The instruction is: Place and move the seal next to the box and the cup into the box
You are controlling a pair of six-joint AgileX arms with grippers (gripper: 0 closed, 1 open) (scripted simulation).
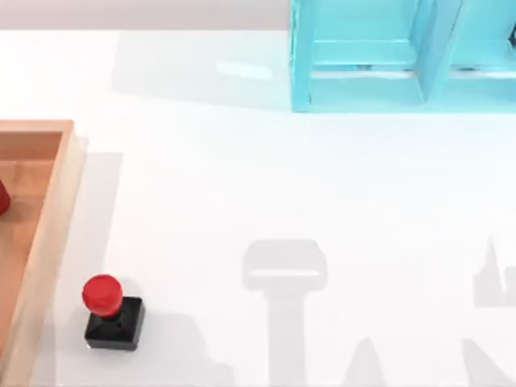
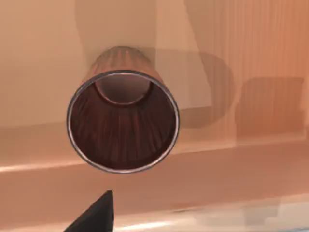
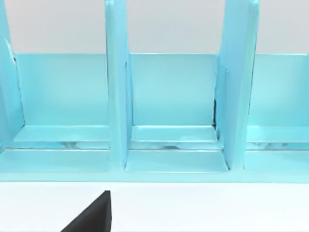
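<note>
Seal [image 1: 113, 310] stands on the worktop [image 1: 282, 193] just beside the box [image 1: 48, 234], at its 3 o'clock rim. Cup [image 2: 123, 121] stands upright inside the box, below the left tool; whether either tool is open, I cannot tell.

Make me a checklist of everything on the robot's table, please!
Surface: white table, with arm shadows near the front edge.
Seal: upright on the table, just right of the box, apart from its rim.
Cup: standing inside the box, open mouth toward the left wrist camera.
Box: wooden, at the table's left edge.
Clutter: turquoise shelf at the far right, compartments look bare.
Grippers: a dark fingertip by the box; another facing the shelf.
Cables: nothing seen.
Surroundings: nothing seen.
</note>
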